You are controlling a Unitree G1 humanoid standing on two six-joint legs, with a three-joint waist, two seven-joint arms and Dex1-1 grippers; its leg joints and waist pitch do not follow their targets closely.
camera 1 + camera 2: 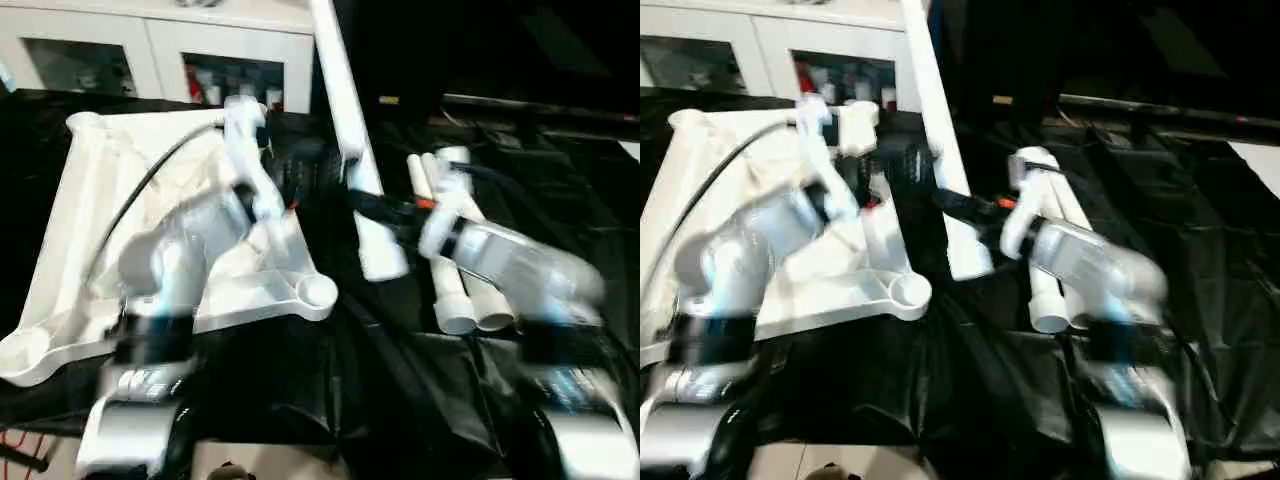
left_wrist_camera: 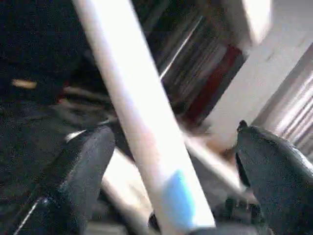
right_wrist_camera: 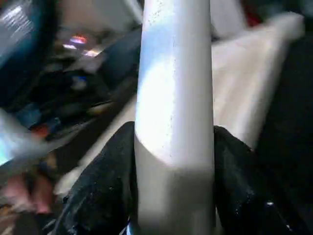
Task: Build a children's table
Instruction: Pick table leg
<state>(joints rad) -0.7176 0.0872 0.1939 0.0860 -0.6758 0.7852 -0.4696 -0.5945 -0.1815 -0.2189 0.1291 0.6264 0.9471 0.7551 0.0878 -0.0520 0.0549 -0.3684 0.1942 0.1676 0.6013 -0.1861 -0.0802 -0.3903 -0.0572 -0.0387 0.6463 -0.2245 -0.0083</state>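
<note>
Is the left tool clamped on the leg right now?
No: in the left wrist view its fingers stand wide apart, with the leg passing between them untouched.

The room is lit brightly from above, yet the black sheet (image 1: 400, 380) stays dark, with small shiny spots on its folds. Both silver forearms (image 1: 160, 270) are smeared by strong blur in the head views. The white tabletop (image 1: 70, 250) is washed out by glare. In the wrist views, the leg (image 3: 173, 98) is seen fairly sharp, while everything behind it is left soft and streaky.
</note>
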